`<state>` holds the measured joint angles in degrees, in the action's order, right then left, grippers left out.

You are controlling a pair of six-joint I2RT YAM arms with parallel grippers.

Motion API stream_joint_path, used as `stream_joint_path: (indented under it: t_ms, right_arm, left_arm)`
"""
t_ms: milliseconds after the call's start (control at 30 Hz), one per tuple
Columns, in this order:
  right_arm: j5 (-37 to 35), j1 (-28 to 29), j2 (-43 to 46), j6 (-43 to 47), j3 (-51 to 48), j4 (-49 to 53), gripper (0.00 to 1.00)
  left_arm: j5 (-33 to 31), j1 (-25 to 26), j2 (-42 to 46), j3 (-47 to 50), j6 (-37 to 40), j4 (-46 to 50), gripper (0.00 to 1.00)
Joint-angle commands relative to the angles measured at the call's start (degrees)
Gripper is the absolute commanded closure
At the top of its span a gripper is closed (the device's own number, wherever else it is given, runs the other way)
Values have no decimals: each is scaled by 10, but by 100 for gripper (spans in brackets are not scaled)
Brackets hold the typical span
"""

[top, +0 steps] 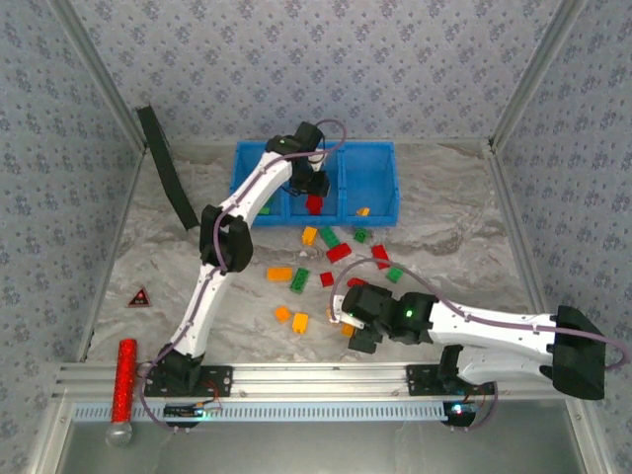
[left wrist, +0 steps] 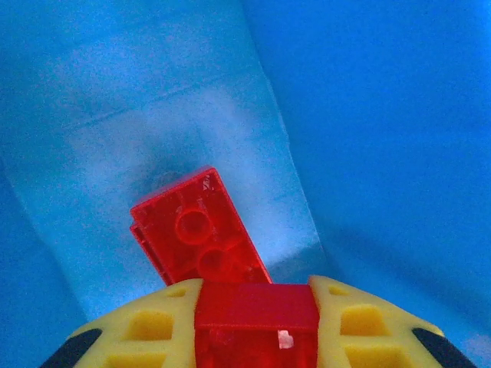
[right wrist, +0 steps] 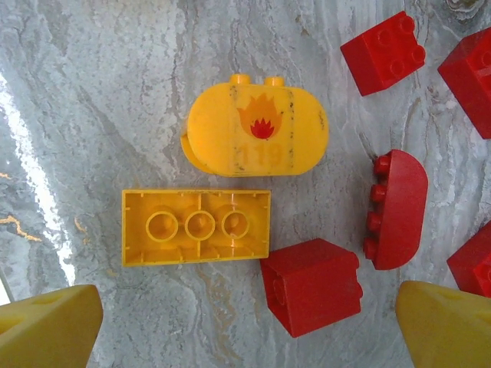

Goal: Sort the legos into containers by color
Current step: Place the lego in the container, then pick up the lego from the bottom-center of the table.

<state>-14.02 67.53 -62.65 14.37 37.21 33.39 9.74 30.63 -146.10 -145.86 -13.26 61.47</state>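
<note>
The blue tray (top: 380,168) stands at the back of the table. My left gripper (top: 314,188) reaches down into its middle compartment (left wrist: 368,115) and is shut on a red lego (left wrist: 255,307). A second red lego (left wrist: 198,230) lies underside up just beyond the fingertips. An orange lego (top: 363,210) sits in the right compartment. My right gripper (top: 346,321) hangs open over the table (right wrist: 115,92). Its fingertips (right wrist: 46,326) flank an upside-down yellow lego (right wrist: 196,226) and a red cube lego (right wrist: 311,285). Past them lie a rounded yellow flame-marked lego (right wrist: 257,130) and a red half-round lego (right wrist: 399,207).
Several loose red, green and orange legos (top: 339,253) are scattered between the tray and my right gripper. A red glittery cylinder (top: 125,378) and a dark triangle (top: 139,297) lie at the left. A black strap (top: 166,168) leans on the left wall.
</note>
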Motion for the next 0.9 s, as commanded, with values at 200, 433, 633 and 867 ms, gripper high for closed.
stream_joint_path:
  t_ms: [200,433,633,867]
  right_arm:
    - [44,-22,-24,45,3,-23,0]
    - [64,-48,-44,63,-2,-36,0]
    - [95,-80,-73,78,11,-44,0]
    - [101,-87,-121,85,27,-42,0]
  left_arm:
    - [17,1,-6,9,-16,-8,72]
    - [24,1,28,33,-12,-24,56]
    - [37,1,63,40,-3,-24,43]
    - [56,1,119,62,-2,-32,36]
